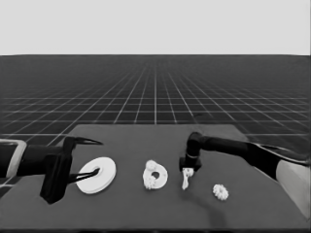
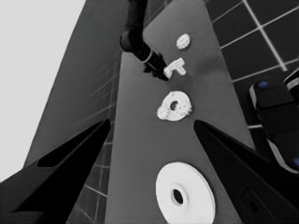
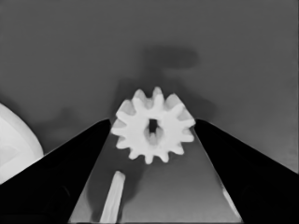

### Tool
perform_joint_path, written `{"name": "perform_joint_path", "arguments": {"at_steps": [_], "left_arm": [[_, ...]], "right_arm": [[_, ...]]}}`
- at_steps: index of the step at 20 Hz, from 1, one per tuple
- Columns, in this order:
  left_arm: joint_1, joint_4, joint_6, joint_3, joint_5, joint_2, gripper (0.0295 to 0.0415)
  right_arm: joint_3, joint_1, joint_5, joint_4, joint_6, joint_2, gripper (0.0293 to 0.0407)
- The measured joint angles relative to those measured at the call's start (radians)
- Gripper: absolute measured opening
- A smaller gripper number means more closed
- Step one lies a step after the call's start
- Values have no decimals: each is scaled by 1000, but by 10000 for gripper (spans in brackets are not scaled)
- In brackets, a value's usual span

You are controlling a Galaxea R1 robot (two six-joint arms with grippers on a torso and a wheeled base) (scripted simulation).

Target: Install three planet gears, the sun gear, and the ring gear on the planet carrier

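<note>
My right gripper (image 1: 187, 170) points down at the table's middle right, shut on a small toothed gear (image 3: 153, 130) that touches both fingers. A thin white piece (image 1: 185, 183) lies right beside that gear. Left of it sits the smaller round part, the planet carrier (image 1: 155, 174), with two small gears on it. Another planet gear (image 1: 220, 191) lies loose to the right. Which gear is the sun gear I cannot tell. The larger round part, the ring gear (image 1: 96, 174), lies under the open, waiting left gripper (image 1: 97, 156), not held.
The table's front edge (image 1: 155, 225) runs close below the parts, and its right edge slants past the right arm (image 1: 233, 145). Dark machinery with blue lights (image 2: 275, 107) stands beyond the table's edge in the left wrist view.
</note>
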Motion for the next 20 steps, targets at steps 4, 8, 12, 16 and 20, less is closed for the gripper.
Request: {"name": "perform_joint_path", "arguments": {"at_steps": [4,8,12,16,20], "left_arm": [[0,0,0,0,0,0,385],[0,0,0,0,0,0,385],[0,0,0,0,0,0,385],[0,0,0,0,0,0,385],[0,0,0,0,0,0,385]], "right_arm": [[-8,-5,5,-5,-3,3,385],[-9,-6,5,-5,-4,3,312],[-9,-5,6,-5,-4,4,312],[109,110,-72,90,51,-42,312],[132,177,-99,146,61,-50,312]]}}
